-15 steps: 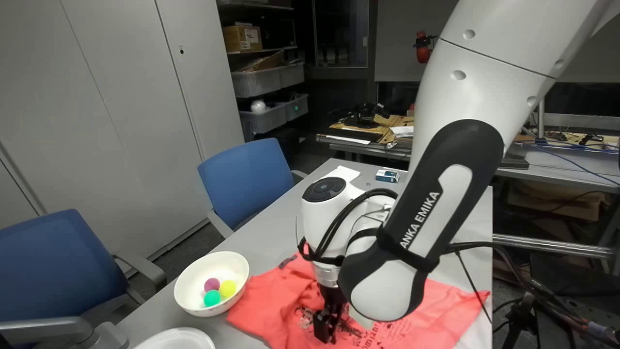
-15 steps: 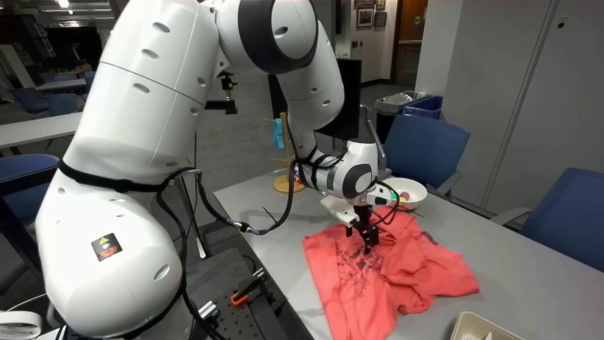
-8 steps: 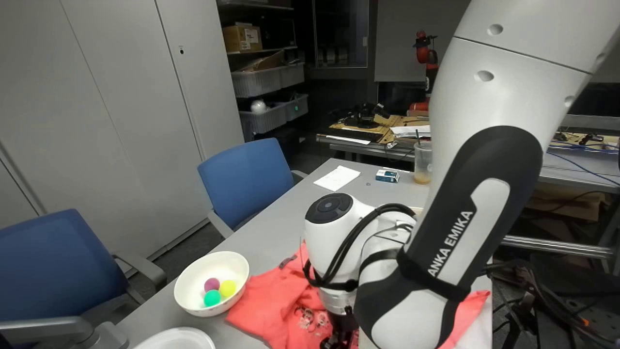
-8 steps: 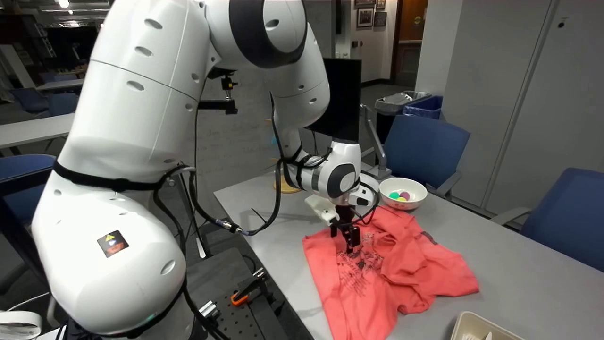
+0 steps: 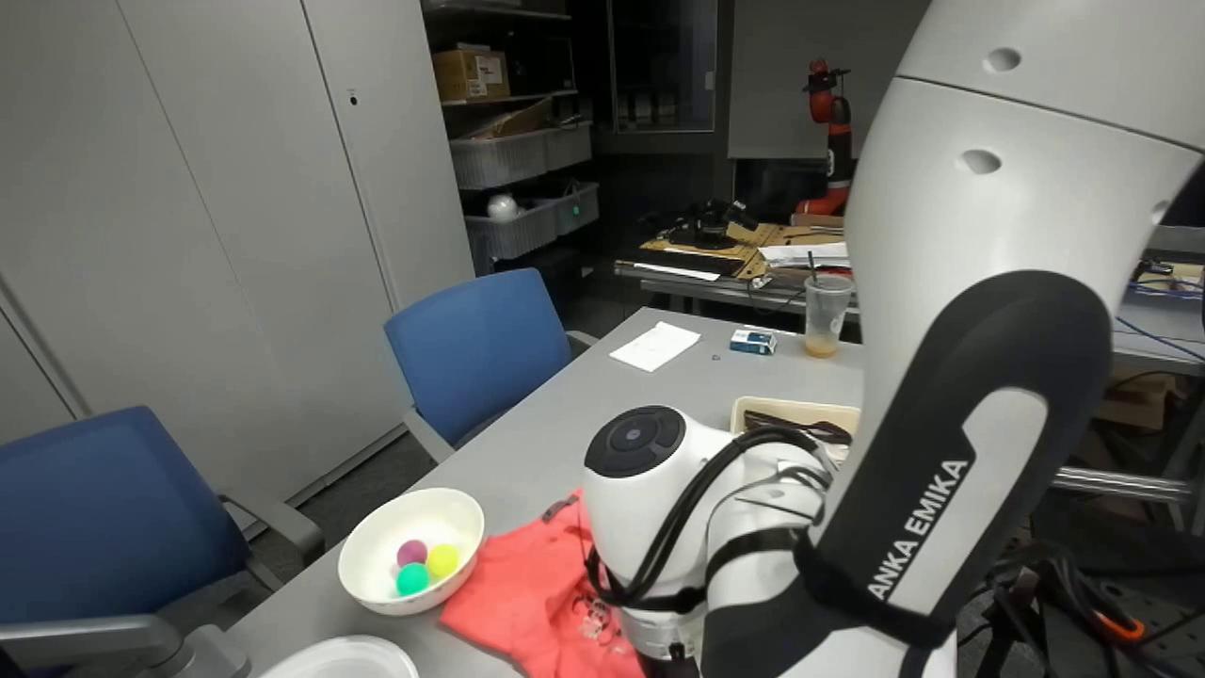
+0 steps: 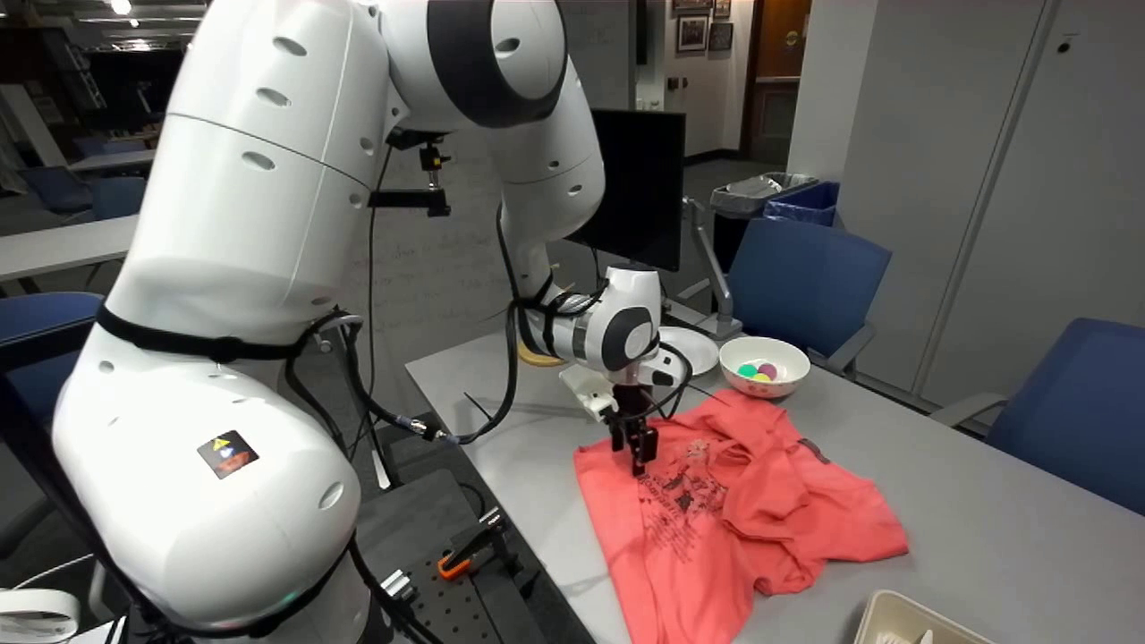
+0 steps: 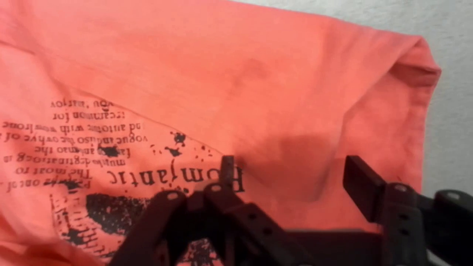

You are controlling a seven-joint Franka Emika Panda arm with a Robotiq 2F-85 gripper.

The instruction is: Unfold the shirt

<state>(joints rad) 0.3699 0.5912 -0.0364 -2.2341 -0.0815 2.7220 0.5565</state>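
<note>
Wrist view: the gripper [image 7: 290,177] reaches in from the bottom, its two dark fingers [image 7: 364,190] standing wide apart with nothing held between them; only the coral shirt [image 7: 258,103] shows through the gap. Whether the tips touch the fabric cannot be told. Black print [image 7: 111,207] lies upside down toward the left, and to the right a flap [image 7: 377,66] is folded back at a corner, with grey table [image 7: 451,111] beyond.

In an exterior view, the arm [image 6: 550,179] has shifted over the last second from above the print toward the side of the shirt nearer the robot, so that a white plate [image 6: 693,349] it was hiding comes into sight. The shirt looks unchanged: spread across the table, with a rumpled ridge [image 6: 760,501] on the side away from the robot. No unfolding shows in this moment. The move reads as lining up on that flap, so a grasp seems the next need, ideally catching only the upper layer and drawing it outward; closing over flat cloth could bring up nothing.

Farther out, a white bowl [image 5: 424,513] of coloured balls [image 5: 442,561] stands just beside the shirt in both exterior views; whether the two touch is unclear.
</note>
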